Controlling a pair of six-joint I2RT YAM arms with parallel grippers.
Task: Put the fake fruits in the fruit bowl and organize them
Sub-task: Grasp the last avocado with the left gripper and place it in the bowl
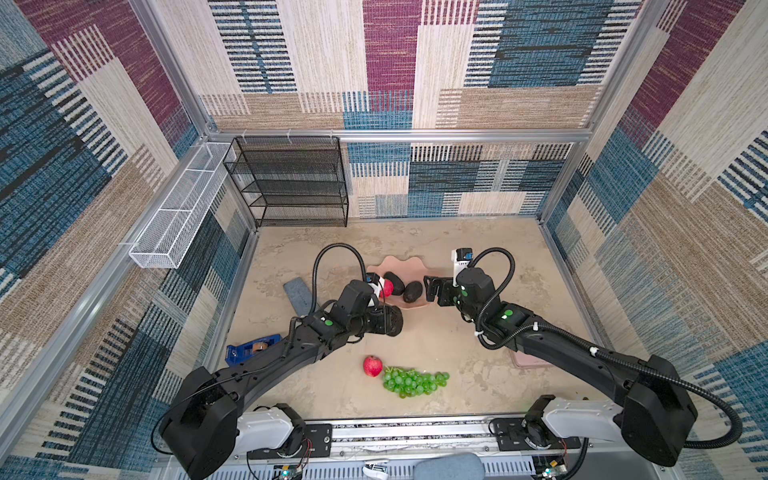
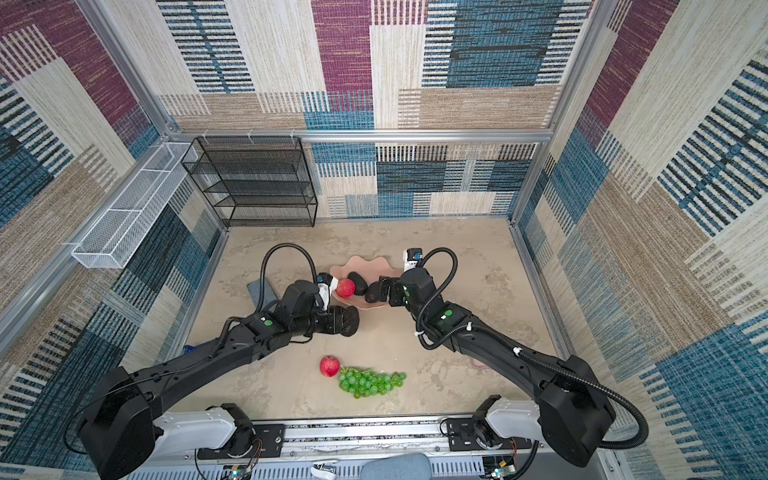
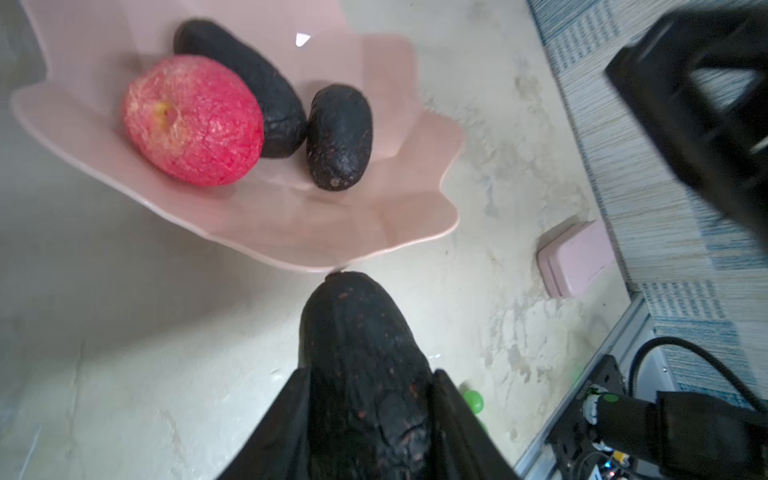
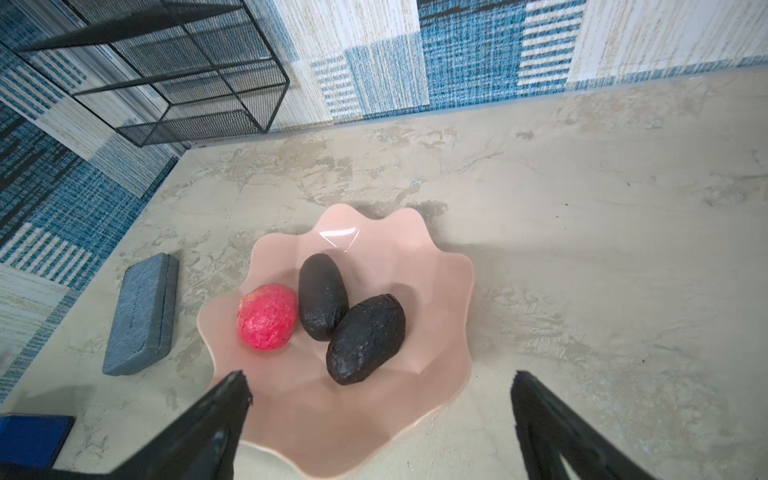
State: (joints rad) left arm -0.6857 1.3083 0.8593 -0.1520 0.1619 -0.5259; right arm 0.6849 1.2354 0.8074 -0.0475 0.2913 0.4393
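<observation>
**Gripping the third avocado (image 1: 392, 323) beside the fruit bowl (image 1: 399, 262)**

In both top views the left gripper (image 1: 384, 322) sits just in front of the bowl's near rim, with the dark avocado sticking out of it. The right gripper (image 1: 430, 289) hangs at the bowl's right edge and carries nothing. Inside the bowl lie two avocados (image 1: 403, 287) and a red fruit (image 1: 387, 287). A second red fruit (image 1: 372, 366) and the grapes (image 1: 413, 381) lie touching each other on the table (image 1: 478, 332), well apart from the bowl.

The left wrist view shows both jaws pressed against the avocado's flanks, a firm clamp. Its tip points at the bowl's rim. It is clear of the table. A pink case (image 3: 575, 266) lies off to one side.

The right wrist view shows that gripper's fingers (image 4: 232, 399) spread wide and empty over the bowl, whose bare floor lies on the side away from the red fruit.

The step in hand is likely the transfer of the last avocado. The next move calls for a lift over the scalloped rim, then a release on bare floor next to the other two. The wide-open right gripper should likely give way first.
</observation>
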